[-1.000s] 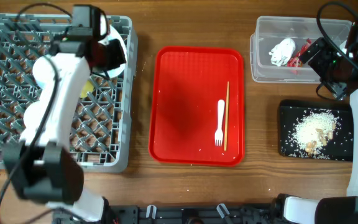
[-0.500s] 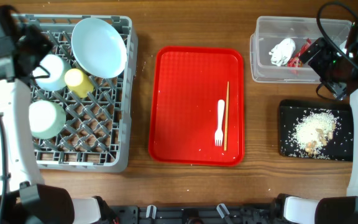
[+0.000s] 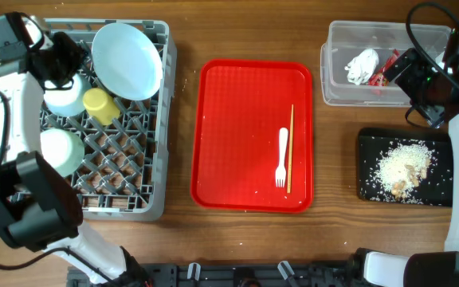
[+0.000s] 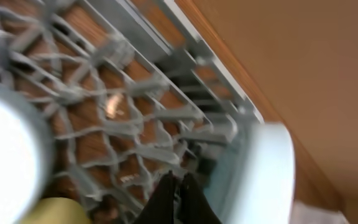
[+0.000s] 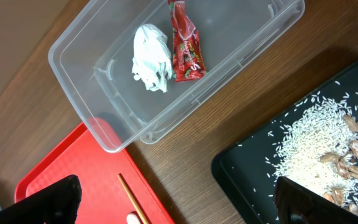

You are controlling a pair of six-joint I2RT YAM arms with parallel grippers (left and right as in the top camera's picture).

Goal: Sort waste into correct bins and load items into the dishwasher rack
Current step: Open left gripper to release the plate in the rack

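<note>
Grey pegged plastic dishwasher rack (image 3: pixel 138 203) at the left of the wooden table (image 3: pixel 337 231), loaded with crockery.

Inside: light blue round plate (image 3: pixel 127 60) at the back right corner, white bowl (image 3: pixel 64 94) and small yellow cup (image 3: pixel 100 105) just in front of it, mint bowl (image 3: pixel 60 150) nearer the front left. Left gripper (image 4: pixel 176 190) over the rack's back left, near the white bowl, jaws pressed together on nothing. Mid-table, red serving tray (image 3: pixel 237 135) carrying white plastic fork (image 3: pixel 282 157) and thin wooden chopstick (image 3: pixel 291 149) side by side. Far right, clear rectangular plastic tub (image 3: pixel 389 97) holding crumpled white tissue (image 3: pixel 362 66) and red snack wrapper (image 3: pixel 385 70); in front of it, flat black tray (image 3: pixel 369 171) with white rice grains and brown beans. Right gripper (image 5: pixel 178 199) above tub and black tray, jaws spread wide, gripping nothing.
</note>
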